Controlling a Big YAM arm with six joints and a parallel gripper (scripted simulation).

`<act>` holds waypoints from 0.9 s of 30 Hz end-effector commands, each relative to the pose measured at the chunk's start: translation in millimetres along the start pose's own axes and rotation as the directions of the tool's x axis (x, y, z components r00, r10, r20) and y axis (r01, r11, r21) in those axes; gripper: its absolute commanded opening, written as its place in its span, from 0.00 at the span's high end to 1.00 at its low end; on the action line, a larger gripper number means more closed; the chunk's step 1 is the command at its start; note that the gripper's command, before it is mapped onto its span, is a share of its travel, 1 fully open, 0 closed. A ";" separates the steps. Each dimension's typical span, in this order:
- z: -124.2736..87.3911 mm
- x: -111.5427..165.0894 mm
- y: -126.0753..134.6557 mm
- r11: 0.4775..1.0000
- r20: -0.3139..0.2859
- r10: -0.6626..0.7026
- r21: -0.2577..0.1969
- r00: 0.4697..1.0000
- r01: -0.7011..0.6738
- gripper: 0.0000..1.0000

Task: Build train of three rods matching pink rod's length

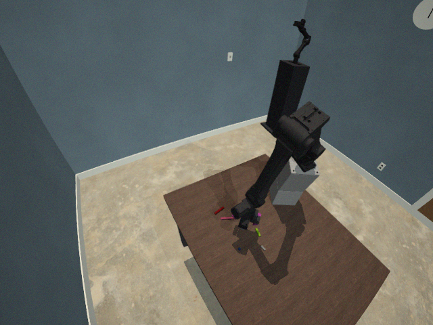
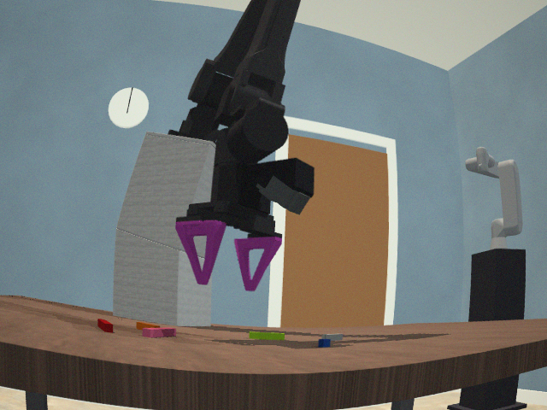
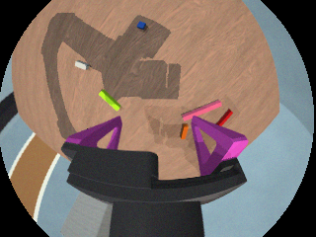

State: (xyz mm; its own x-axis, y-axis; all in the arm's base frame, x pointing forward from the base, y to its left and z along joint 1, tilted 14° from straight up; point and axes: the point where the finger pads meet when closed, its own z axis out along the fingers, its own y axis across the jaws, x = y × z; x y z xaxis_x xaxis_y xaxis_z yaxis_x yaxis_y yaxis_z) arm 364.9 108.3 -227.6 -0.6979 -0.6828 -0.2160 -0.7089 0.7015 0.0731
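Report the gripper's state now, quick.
Gripper: open wide, holding nothing, hanging above the table and the rods.

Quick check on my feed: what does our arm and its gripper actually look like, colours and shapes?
The arm is matte black throughout, built from blocky links and rounded joint housings, mounted on a light grey block pedestal. No cables or markings show. The gripper has a wide black body and two magenta fingers, each a hollow triangular frame tapering to a point.
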 end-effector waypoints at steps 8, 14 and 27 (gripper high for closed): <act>-8.6 -19.8 10.8 0.959 0.031 -0.282 0.024 0.959 0.282 0.00; -8.7 -21.9 14.8 0.934 0.031 -0.357 0.025 0.933 0.357 0.00; -8.0 -27.3 27.7 0.806 0.024 -0.592 0.028 0.806 0.591 0.00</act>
State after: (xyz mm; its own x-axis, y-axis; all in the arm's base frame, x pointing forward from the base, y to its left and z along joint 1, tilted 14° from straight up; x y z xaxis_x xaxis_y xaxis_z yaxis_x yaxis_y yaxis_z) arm 356.8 137.6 -221.9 -0.2442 -0.9429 -0.2265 -0.9645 0.2604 -0.0441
